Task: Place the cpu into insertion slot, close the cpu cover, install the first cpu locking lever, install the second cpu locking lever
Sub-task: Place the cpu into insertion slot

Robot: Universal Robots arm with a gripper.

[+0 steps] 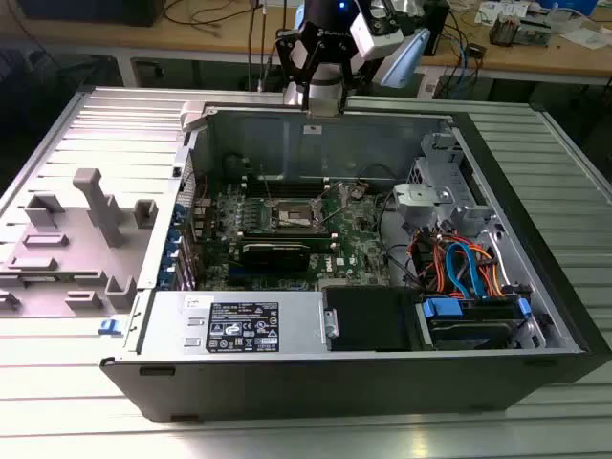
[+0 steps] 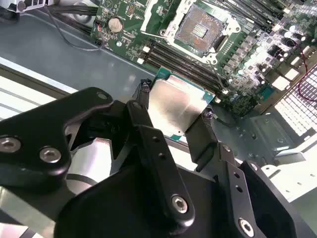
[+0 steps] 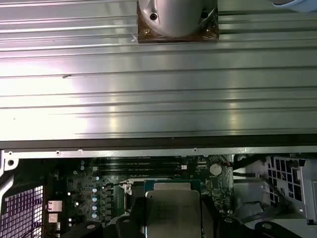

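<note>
Silver-grey and green-edged, the flat square cpu point(image 2: 174, 110) sits pinched in the black claw point(image 2: 176, 102).

- cpu point(image 2: 174, 110): smooth, dull silver metal top.
- gripper point(image 2: 176, 101): matt black links, bright metal screws.
- table point(image 3: 148, 89): ribbed bare metal, shiny.
- board point(image 2: 130, 30): glossy green.

Dull silver top on the cpu point(image 2: 174, 110), a thin green edge showing. Gripper point(image 2: 176, 102) all black. Board point(image 2: 247, 54) green, dotted with pale specks; slot point(image 2: 198, 30) dark inside a silver rim. Orange and blue cables point(image 1: 464, 263). Table point(image 3: 148, 99) ribbed in silver stripes.
</note>
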